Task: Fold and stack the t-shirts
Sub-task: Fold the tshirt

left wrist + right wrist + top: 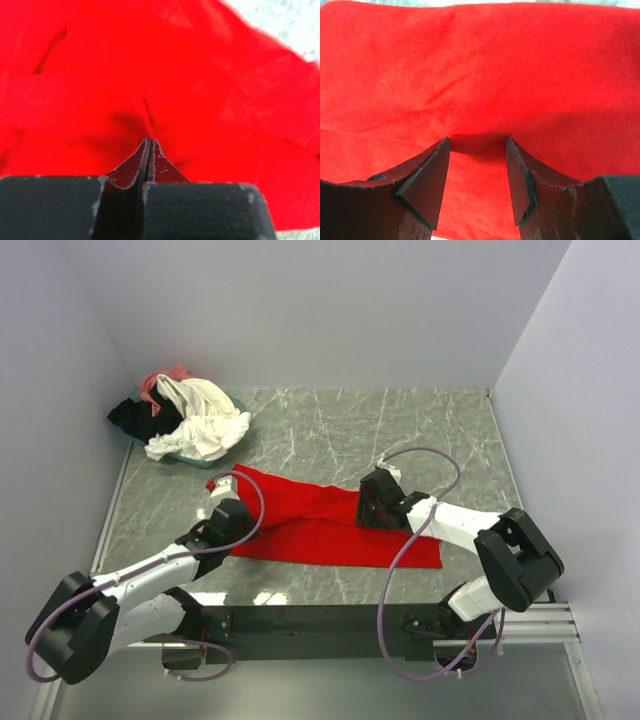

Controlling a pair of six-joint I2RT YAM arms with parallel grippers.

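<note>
The red t-shirt [320, 525] lies partly folded as a long band across the middle of the table. My left gripper [232, 512] is at its left end; in the left wrist view the jaws [150, 141] are shut, with a crease of the red cloth [200, 75] rising from the tips. My right gripper [372, 502] is low over the shirt's right part, open, its fingers [477, 142] astride red cloth [480, 65] at a fold edge. The cream-white [205, 420], black [130, 420] and pink [160, 380] shirts lie heaped at the back left.
The heap sits in a teal-rimmed tray [186, 458] in the back left corner. White walls close off the back and both sides. A dark rail [320, 620] with the arm bases runs along the near edge.
</note>
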